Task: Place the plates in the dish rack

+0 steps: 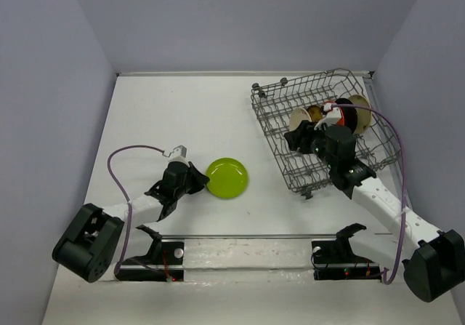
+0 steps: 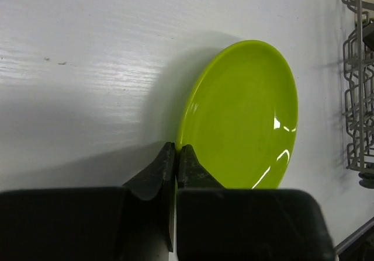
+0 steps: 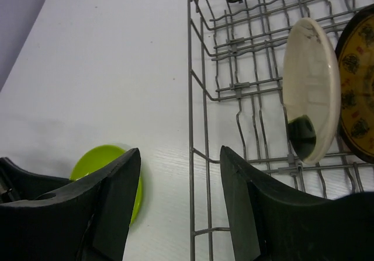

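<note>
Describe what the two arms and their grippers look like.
The left arm and right arm match: white links, bulky black joint housings. The left gripper and right gripper have black wedge-shaped fingers. A purple cable loops along each arm.

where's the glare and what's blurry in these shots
Left wrist view: white glare streaks on the lime green plate, a broad shadow on the table beside it. Right wrist view: the right gripper looks soft up close, the dish rack is sharp. Top external view: even light, faint shadows.
</note>
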`<state>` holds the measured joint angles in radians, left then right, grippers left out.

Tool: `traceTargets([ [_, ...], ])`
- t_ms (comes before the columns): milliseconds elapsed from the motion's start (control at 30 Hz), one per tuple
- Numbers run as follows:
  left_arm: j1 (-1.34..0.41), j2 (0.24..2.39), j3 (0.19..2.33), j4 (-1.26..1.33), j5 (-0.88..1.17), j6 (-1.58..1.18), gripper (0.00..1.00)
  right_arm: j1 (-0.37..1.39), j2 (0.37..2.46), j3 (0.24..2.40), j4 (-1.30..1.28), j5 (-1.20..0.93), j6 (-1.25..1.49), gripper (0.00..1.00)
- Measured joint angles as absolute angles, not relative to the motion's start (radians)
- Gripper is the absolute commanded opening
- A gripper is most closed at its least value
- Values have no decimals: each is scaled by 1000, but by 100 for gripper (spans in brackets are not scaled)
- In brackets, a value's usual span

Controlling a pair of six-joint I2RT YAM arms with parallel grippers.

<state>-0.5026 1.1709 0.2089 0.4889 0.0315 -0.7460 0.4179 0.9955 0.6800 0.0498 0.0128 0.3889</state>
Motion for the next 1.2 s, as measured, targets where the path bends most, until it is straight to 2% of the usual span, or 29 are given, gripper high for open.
traceTargets([
  [133, -503, 1122, 210, 474, 29, -739, 6, 417, 1003, 670, 97, -140, 389, 63],
  [333, -503, 820, 235, 325, 58, -709, 6, 419, 1103, 682, 167, -419, 394, 77],
  [467, -505, 702, 281, 297, 124, -687, 6, 447, 1191, 705, 165, -502, 401, 79],
  [667, -522, 661, 304, 273, 192, -658, 6, 535, 1243, 739, 166, -556, 403, 80],
  [733, -523, 660, 304, 256, 202, -646, 6, 557, 1264, 757, 168, -574, 408, 73],
  [767, -523, 660, 304, 250, 206, -643, 6, 573, 1282, 767, 172, -584, 410, 63],
  [800, -523, 660, 305, 246, 209, -640, 7, 587, 1299, 774, 176, -590, 414, 49],
  [833, -524, 660, 306, 239, 212, -637, 12, 596, 1311, 777, 179, -595, 418, 26],
  [867, -524, 658, 307, 235, 215, -635, 16, 607, 1327, 778, 185, -601, 415, 19],
  [967, -522, 630, 324, 191, 218, -623, 18, 615, 1346, 778, 186, -594, 433, 7],
  [1033, -524, 607, 347, 153, 213, -606, 20, 612, 1348, 778, 191, -602, 448, 7],
  [1067, -524, 596, 366, 129, 209, -595, 25, 612, 1348, 780, 196, -604, 451, 7],
  [1100, -524, 590, 385, 108, 205, -587, 44, 612, 1348, 786, 197, -611, 454, 7],
  [1167, -524, 585, 418, 81, 200, -565, 67, 613, 1346, 803, 200, -612, 457, 7],
  [1200, -523, 585, 435, 74, 203, -566, 75, 615, 1342, 810, 196, -591, 451, 7],
])
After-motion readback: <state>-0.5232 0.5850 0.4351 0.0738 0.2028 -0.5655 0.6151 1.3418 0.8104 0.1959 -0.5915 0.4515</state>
